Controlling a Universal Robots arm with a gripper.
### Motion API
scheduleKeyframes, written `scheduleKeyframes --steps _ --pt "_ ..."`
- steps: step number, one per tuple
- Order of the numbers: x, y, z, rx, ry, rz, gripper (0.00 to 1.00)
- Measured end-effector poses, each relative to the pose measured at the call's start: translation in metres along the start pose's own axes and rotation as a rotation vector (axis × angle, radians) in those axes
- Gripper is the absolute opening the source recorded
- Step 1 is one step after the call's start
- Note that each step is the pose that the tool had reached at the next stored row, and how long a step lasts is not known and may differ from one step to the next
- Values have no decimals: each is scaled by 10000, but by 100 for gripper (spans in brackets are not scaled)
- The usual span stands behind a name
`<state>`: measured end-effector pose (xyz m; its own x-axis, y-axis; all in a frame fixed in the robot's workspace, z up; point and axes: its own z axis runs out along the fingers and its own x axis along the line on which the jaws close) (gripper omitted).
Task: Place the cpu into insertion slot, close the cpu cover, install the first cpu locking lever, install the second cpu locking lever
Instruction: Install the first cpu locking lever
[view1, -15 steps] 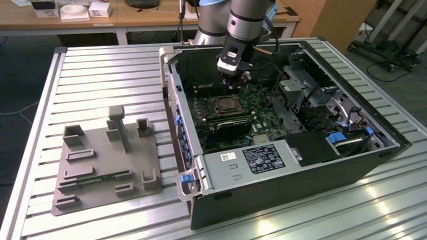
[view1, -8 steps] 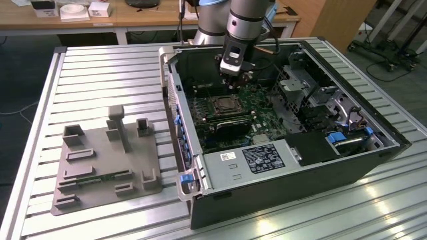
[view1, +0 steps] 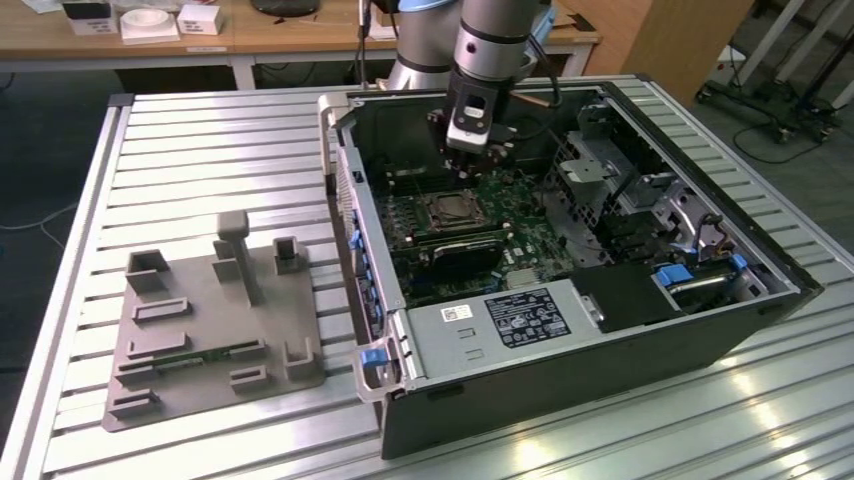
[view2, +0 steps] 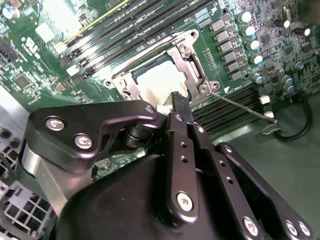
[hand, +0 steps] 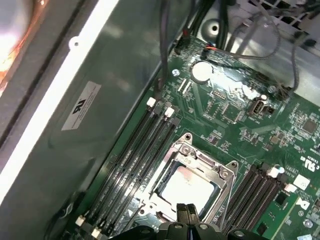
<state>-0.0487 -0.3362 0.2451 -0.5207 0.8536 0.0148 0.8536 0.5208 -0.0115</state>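
– Inside the computer case (view1: 561, 380), centre of the exterior view: how far along does the work stand?

– The cpu (hand: 187, 189) sits in the insertion slot (view1: 447, 211). Its pale metal top shows through the window of the cpu cover (hand: 202, 161), and the cover looks lowered flat around it. The first two steps are judged done.

– And the levers?

– One thin locking lever (view2: 242, 106) juts out from a corner of the socket and slants away over the green motherboard (hand: 235, 115). It reads as unlatched. Whether the other lever is latched cannot be told from either wrist view. Both lever steps are judged still open.

– Arm pose?

– The arm stands near-vertical, entering the case from the upper centre of the exterior view. The gripper (view1: 477, 152) hangs low over the board, close to the socket. In the first wrist view the fingertips (hand: 183, 210) are pressed together with nothing between them, poised over the edge of the cover. Whether they touch the metal cannot be told.

– Anything else logged?

– Long memory slots (hand: 135, 160) flank the socket. A grey fixture plate (view1: 214, 320) lies on the slatted table (view1: 200, 150) at the exterior view's left, well apart from the case.
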Motion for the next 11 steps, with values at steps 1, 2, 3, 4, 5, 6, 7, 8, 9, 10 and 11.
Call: scheduleKeyframes --steps 1,2,3,4,5,6,7,8,9,10,11 --pt "0 0 0 2 0 -112 10" --pt "0 0 0 3 -1 -206 10" --pt "0 0 0 3 -1 -268 10" --pt "0 0 0 3 0 -317 10" --pt "0 0 0 3 0 -355 10" --pt "0 0 0 4 0 -387 10" --pt "0 0 0 4 -1 -405 10" --pt "0 0 0 4 -1 -409 10" --pt "0 0 0 4 -1 -410 10" --pt "0 0 1 4 -1 -413 10" --pt "0 0 0 4 -1 -413 10"
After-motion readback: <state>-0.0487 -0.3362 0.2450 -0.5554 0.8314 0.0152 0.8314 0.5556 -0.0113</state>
